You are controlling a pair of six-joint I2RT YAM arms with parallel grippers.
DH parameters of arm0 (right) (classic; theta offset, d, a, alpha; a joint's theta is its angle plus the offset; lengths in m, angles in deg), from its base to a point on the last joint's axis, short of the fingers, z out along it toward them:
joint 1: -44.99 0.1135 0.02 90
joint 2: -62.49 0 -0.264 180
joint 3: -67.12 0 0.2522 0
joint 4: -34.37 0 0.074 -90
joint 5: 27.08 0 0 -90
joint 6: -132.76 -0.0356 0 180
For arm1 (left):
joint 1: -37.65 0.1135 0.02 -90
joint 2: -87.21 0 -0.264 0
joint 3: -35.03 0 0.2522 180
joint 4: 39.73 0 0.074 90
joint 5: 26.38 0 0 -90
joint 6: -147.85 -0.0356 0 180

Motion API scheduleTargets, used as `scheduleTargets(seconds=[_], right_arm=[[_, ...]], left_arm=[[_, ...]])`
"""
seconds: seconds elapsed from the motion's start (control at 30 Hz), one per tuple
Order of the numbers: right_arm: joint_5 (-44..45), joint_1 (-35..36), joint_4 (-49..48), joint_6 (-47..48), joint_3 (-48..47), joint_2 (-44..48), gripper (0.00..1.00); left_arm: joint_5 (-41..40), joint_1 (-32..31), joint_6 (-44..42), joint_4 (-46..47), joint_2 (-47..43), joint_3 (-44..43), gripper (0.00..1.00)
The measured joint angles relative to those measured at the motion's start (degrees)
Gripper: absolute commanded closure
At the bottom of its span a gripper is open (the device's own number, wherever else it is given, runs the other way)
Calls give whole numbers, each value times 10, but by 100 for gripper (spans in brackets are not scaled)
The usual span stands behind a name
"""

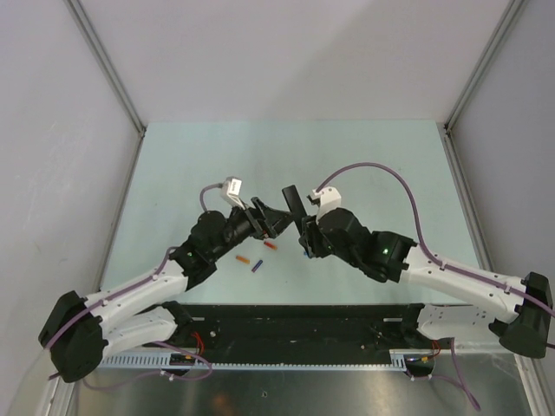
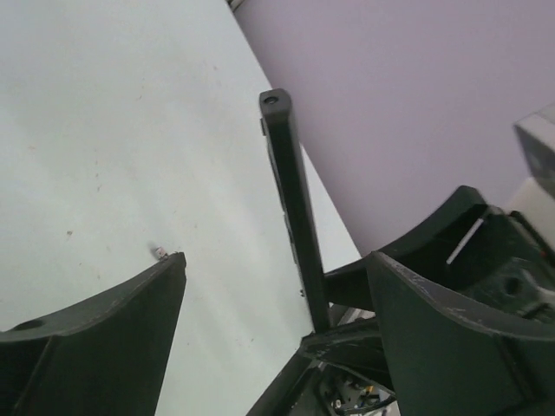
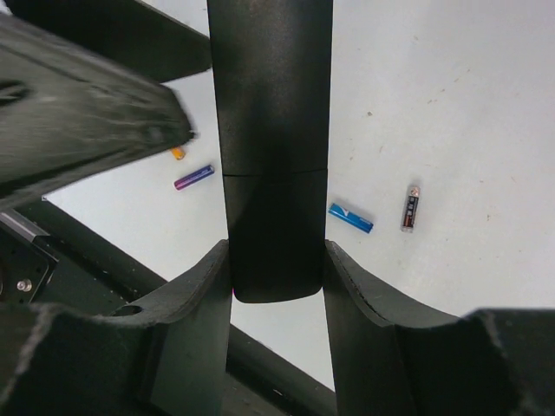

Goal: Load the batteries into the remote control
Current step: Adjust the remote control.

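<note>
My right gripper (image 3: 276,251) is shut on the lower end of the remote control (image 3: 270,130), a flat black bar held up off the table. From above, the remote control (image 1: 292,200) sticks up and away from the right gripper (image 1: 301,227). My left gripper (image 1: 274,222) stands open just left of it, nothing between its fingers. In the left wrist view the remote control (image 2: 290,191) shows edge-on beyond the open left gripper (image 2: 277,260). Batteries lie loose on the table: purple (image 3: 193,178), blue (image 3: 350,217), dark (image 3: 411,207) and orange (image 3: 178,153).
From above, an orange battery (image 1: 242,258), a purple one (image 1: 257,266) and a reddish one (image 1: 270,245) lie below the grippers. A black rail (image 1: 303,325) runs along the near edge. Pale enclosure walls (image 1: 52,104) surround the pale green table (image 1: 191,165).
</note>
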Motion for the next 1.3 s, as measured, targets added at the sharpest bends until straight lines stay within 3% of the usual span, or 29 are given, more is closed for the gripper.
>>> scheduleTargets(seconds=[0.37,0.83,1.13,1.17,1.2,1.23,1.27,1.3], right_arm=[[3,20,-10,0,-7,-9,100],[18,29,-11,-3,-7,-10,100],[22,31,-12,-5,-7,-10,100],[24,32,-12,-5,-7,-11,98],[26,33,-12,-5,-7,-11,89],[28,34,-12,-5,-7,-11,77],[29,34,-12,-4,-7,-11,55],[29,35,-12,-4,-7,-11,46]], left_arm=[[2,-12,-3,-13,51,-47,48],[-8,-30,-8,-14,83,-67,60],[-12,-34,-1,-4,83,-67,86],[-11,-35,2,0,83,-68,94],[-11,-36,2,3,83,-68,100],[-12,-36,2,3,83,-68,100],[-11,-37,2,3,83,-68,100],[-12,-37,2,3,83,-68,100]])
